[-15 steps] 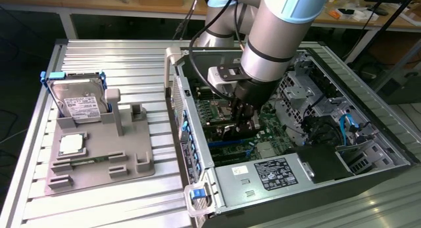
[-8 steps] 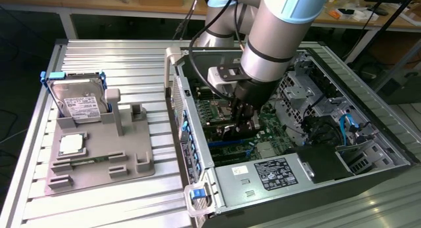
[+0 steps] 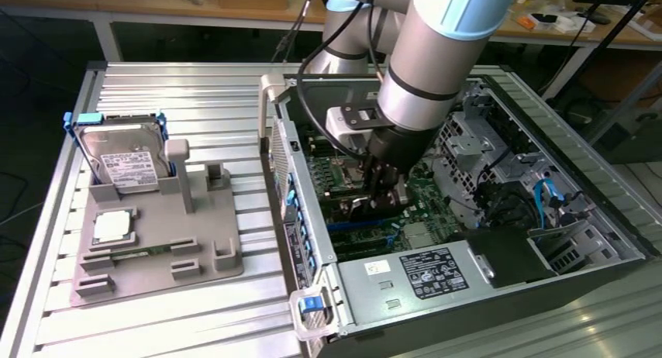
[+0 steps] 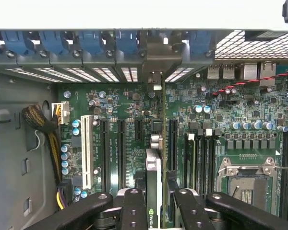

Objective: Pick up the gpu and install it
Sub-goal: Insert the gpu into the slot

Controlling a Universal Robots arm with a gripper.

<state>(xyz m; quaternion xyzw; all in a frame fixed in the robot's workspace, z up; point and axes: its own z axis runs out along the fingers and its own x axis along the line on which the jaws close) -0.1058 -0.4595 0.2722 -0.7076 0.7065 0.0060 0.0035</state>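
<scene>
Ribbed metal table (image 3: 186, 311) is carrying an open computer case (image 3: 579, 296); the arm is reaching steeply down inside, its gripper (image 3: 377, 195) hanging over the motherboard (image 3: 424, 195); from the wrist, narrow fingers (image 4: 134, 208) are pinching the gpu (image 4: 153, 191) edge-on; it is probably light, stiff and fragile, so flat faces suit gripping.

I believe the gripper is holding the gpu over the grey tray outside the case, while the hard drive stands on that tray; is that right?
Not quite: the gripper holds the gpu inside the case, over the motherboard, not over the tray, as the exterior view shows. The hard drive does stand on the tray.
</scene>
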